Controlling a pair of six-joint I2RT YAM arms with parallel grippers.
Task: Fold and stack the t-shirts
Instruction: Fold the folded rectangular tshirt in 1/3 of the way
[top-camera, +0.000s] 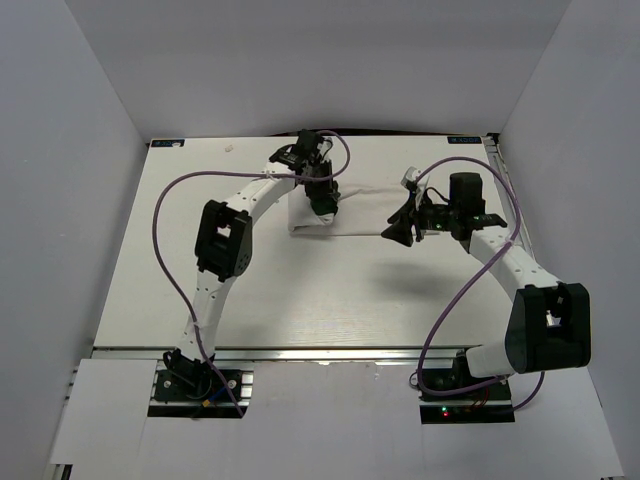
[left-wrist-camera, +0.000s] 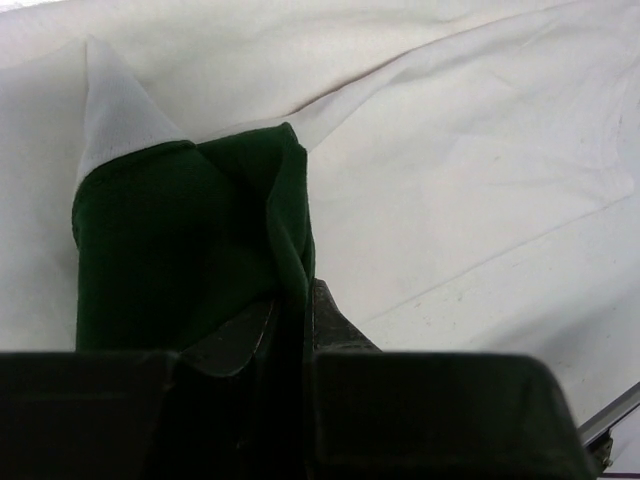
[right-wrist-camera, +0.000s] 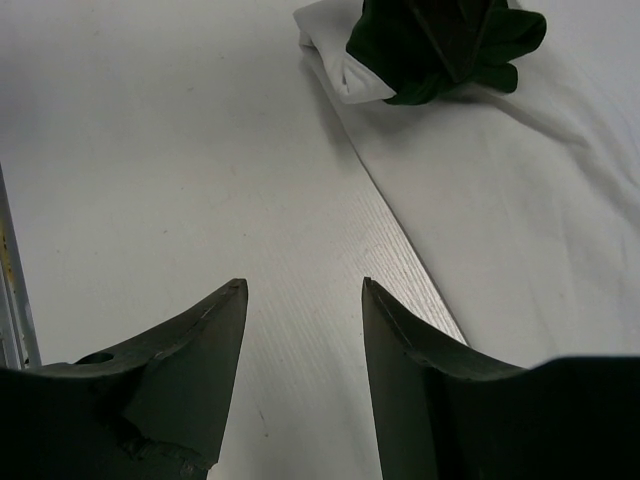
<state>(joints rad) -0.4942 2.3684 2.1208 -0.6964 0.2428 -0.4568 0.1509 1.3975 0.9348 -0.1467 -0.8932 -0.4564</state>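
Left tool (left-wrist-camera: 290, 318) on crumpled green-sleeved t-shirt (left-wrist-camera: 450, 180)

t-shirt (left-wrist-camera: 450, 150): soft matt cloth | table (right-wrist-camera: 150, 160): matt, fine wood grain | right fingers (right-wrist-camera: 195, 360): dark matt plastic

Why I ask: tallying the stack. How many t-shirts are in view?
1. The t-shirt lies at the far middle of the table, its green sleeve pinched in the left gripper. Folds might hide another beneath it.
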